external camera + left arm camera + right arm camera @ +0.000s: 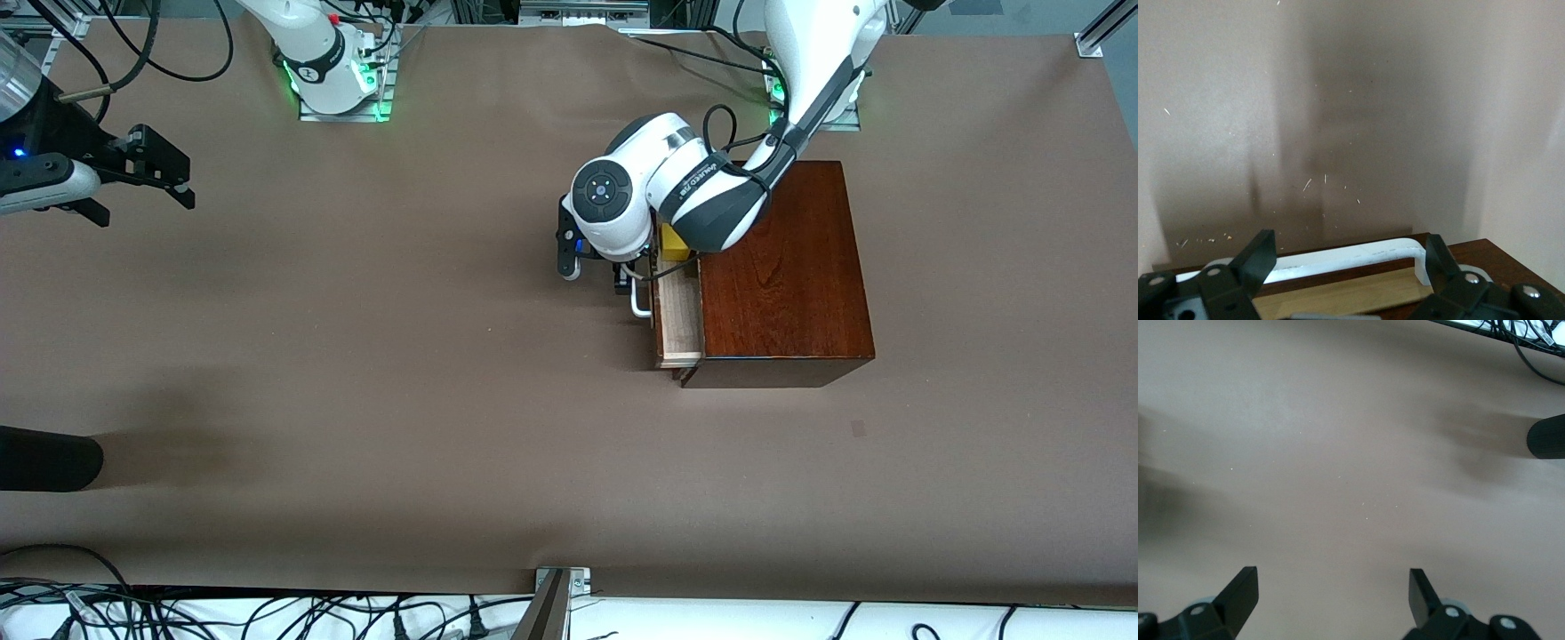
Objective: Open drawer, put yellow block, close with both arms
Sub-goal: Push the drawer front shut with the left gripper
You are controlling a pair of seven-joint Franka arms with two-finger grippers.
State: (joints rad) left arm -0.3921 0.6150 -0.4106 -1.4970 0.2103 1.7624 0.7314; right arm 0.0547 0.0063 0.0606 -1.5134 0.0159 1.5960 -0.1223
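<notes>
The dark reddish-brown wooden box stands toward the left arm's end of the table. Its drawer is pulled out partway and shows pale wood inside. The yellow block lies in the drawer, partly hidden under the left arm. My left gripper is open over the drawer's front. In the left wrist view the white handle runs between its spread fingers, which do not clamp it. My right gripper is open and empty, waiting above bare table at the right arm's end; its fingers show in the right wrist view.
A black cylindrical object juts in at the right arm's end, nearer the front camera; it also shows in the right wrist view. Cables run along the table's front edge. Brown table spreads beside the drawer's front.
</notes>
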